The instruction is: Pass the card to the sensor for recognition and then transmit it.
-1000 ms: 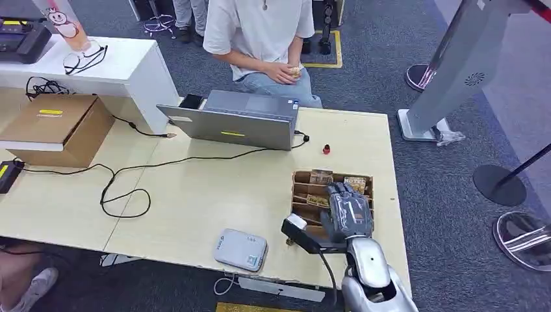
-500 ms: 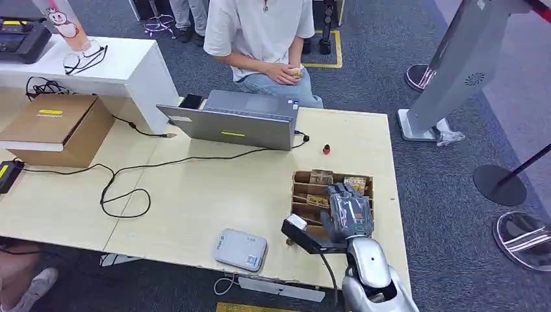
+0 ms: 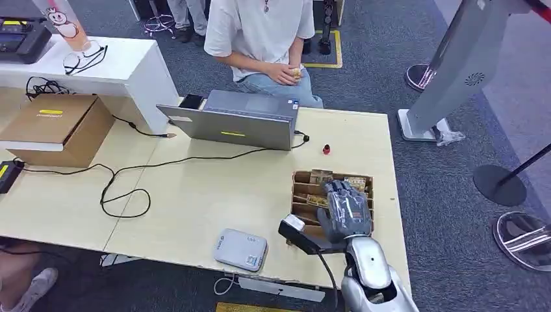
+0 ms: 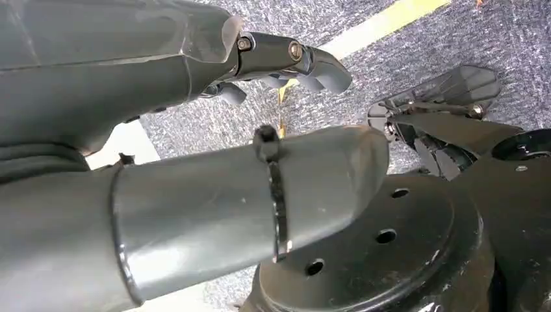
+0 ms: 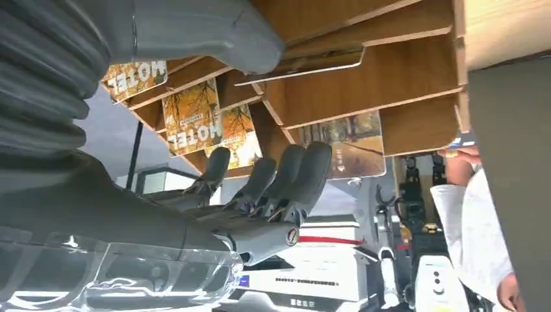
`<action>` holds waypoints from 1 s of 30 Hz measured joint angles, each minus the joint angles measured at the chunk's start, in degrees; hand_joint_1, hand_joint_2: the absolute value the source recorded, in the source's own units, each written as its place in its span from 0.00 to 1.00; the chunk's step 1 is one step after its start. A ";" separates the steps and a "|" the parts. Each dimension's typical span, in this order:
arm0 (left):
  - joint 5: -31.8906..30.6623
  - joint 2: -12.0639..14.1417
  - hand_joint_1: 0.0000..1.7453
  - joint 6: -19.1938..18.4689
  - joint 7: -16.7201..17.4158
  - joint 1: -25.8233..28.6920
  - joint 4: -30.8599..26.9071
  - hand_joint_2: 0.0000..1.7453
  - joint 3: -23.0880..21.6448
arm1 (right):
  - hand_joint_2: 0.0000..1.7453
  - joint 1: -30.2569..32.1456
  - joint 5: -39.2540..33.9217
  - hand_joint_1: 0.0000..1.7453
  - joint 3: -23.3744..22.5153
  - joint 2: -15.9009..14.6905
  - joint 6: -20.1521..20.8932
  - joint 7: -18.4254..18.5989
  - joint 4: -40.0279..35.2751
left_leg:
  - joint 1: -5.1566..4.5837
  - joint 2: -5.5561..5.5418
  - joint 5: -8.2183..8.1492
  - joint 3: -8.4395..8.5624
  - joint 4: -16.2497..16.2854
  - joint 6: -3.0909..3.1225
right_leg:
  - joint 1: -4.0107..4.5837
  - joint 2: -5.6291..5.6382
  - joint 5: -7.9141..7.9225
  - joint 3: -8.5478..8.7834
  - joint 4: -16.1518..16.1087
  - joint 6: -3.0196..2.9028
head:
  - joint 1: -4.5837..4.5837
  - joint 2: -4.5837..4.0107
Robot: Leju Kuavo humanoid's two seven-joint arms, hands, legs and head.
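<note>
on the pale wooden table (image 3: 214, 195), a laptop (image 3: 240, 120); grey carpet (image 3: 364, 78) beyond

Right hand (image 3: 344, 211) reaches forward, fingers (image 5: 286, 175) extended, seemingly empty.

A hotel-style reception desk mock-up inside a carpeted demo hall: a pale wooden table (image 3: 195, 195), an open grey laptop (image 3: 234, 121), a wooden card rack (image 3: 305, 188) and stanchion bases (image 3: 499, 185).
</note>
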 joint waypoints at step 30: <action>-0.04 0.00 0.00 -0.13 -0.17 0.00 0.00 0.00 0.90 | 1.00 0.29 -0.44 0.46 2.43 0.00 0.61 -0.33 0.09 | 0.00 0.00 0.00 0.00 0.00 0.00 | 0.00 0.00 0.00 0.00 0.00 0.00 | 0.00 0.00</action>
